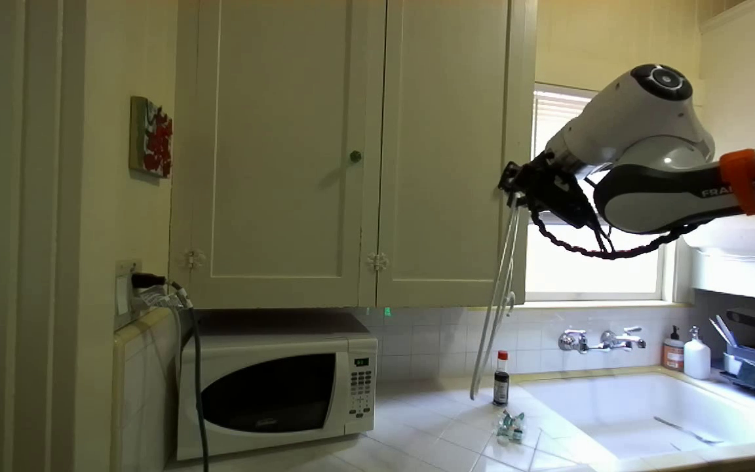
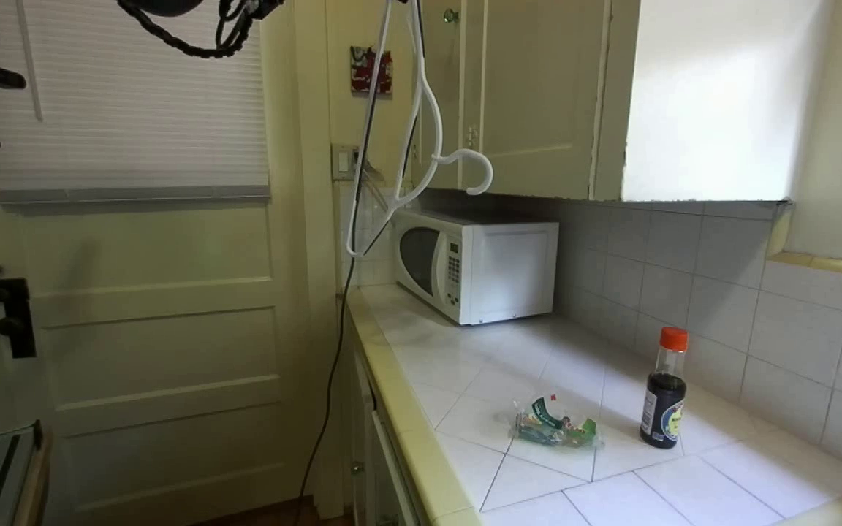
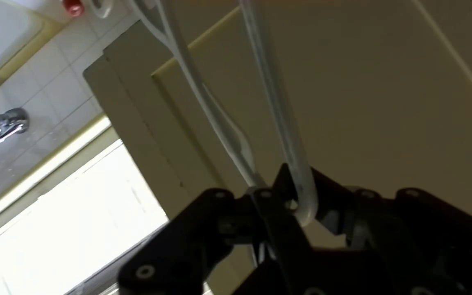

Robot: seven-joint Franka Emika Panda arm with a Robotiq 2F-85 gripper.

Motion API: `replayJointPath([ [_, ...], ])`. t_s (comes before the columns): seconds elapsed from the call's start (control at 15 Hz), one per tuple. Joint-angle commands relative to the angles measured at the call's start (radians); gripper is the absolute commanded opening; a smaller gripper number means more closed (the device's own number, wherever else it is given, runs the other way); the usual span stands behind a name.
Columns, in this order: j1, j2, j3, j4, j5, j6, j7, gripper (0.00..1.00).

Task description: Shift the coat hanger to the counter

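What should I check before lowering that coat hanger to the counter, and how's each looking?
1. Grip on the coat hanger: ok, it hangs from the end effector.
2. Firmness of that grip: cannot tell.
3. Position directly over the counter: cannot tell, depth is unclear.
4. Loose items off the counter: not ok, a red-capped bottle and a plastic packet sit there.
5. Coat hanger apart from the microwave: ok, a gap shows in an exterior view.
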Motion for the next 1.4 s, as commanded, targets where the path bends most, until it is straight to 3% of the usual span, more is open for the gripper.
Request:
replayJointPath([
  [0.0, -0.005, 0.072, -0.012, -0.036, 0.253, 0.191, -0.238, 0.03],
  [0.27, 0.034, 0.155, -0.009, -0.047, 0.577, 0.183, -0.513, 0.03],
  [0.47, 0.025, 0.231, 0.02, -0.028, 0.799, 0.178, -0.701, 0.03],
  [0.67, -0.031, 0.315, 0.081, 0.034, 0.927, 0.164, -0.781, 0.03],
  [0.8, -0.063, 0.374, 0.12, 0.092, 0.965, 0.14, -0.805, 0.03],
  [0.87, -0.023, 0.404, 0.082, 0.125, 0.904, 0.133, -0.757, 0.03],
  [1.33, -0.048, 0.53, 0.105, 0.264, 0.816, 0.07, -0.719, 0.03],
])
